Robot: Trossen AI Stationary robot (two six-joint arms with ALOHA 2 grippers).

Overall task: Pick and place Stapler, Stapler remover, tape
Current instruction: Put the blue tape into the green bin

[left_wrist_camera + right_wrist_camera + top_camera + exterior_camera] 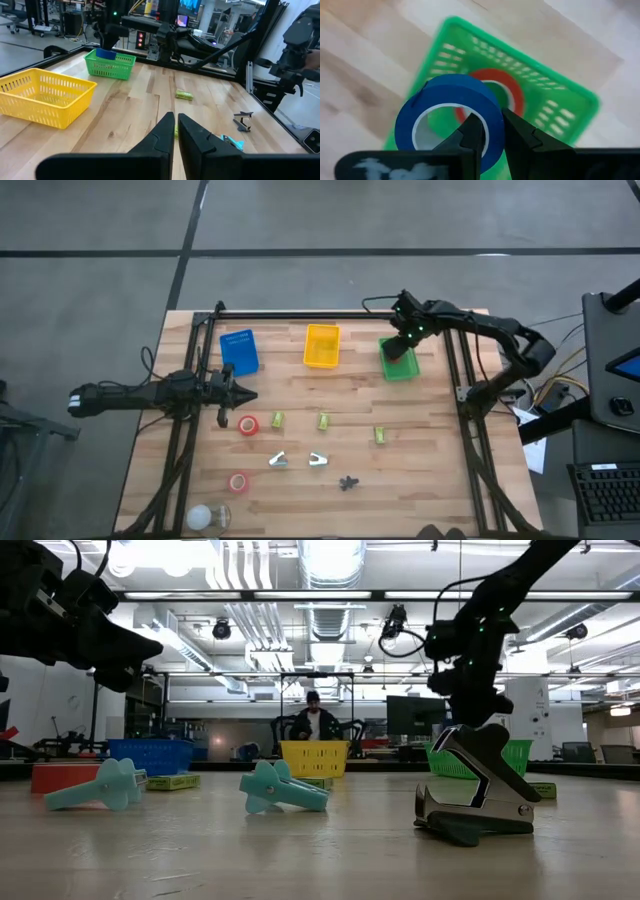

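Writing is nowhere readable on anything you see here. Your right gripper (492,131) pinches the wall of a blue tape roll (447,112) above the green basket (399,360), upper right of the high view; a red tape roll (512,95) already lies inside. The yellow basket (321,346) and blue basket (239,352) show nothing in them. Your left gripper (248,395) waits at left centre, fingers together, holding nothing. A dark staple remover (347,482) sits low in the middle.

Three baskets (322,346), four tape rolls (248,425), three staple boxes (323,421).
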